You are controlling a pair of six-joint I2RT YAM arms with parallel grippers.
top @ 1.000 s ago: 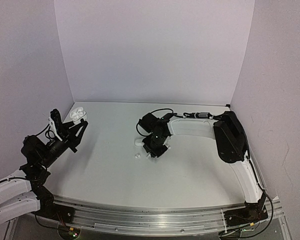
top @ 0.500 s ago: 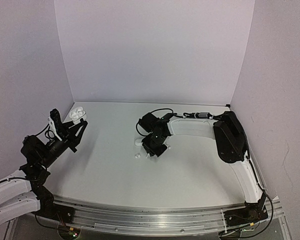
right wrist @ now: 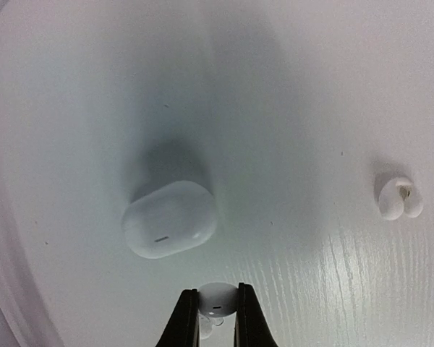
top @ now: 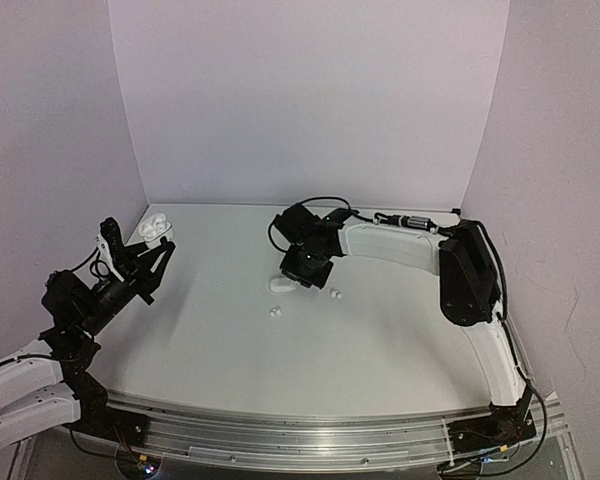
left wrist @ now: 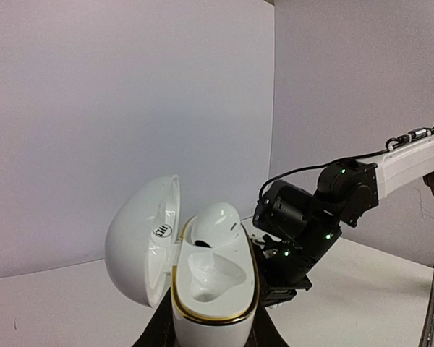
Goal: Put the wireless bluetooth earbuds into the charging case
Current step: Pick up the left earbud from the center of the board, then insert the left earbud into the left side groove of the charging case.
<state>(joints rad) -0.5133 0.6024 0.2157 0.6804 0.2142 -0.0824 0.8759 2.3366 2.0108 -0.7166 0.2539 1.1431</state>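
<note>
Right hand pinches a white earbud; left hand clamps the open charging case, one bud seated, one socket empty; another bud lies loose.

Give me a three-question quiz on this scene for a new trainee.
1. True or false: the right gripper is clamped on a white earbud.
2. How many buds sit in the open case held by the left gripper? A) none B) one C) two
3. Fill in: the other case, lying on the table, has its lid ____.
Key: 1 true; 2 B, the seated earbud; 3 closed.
</note>
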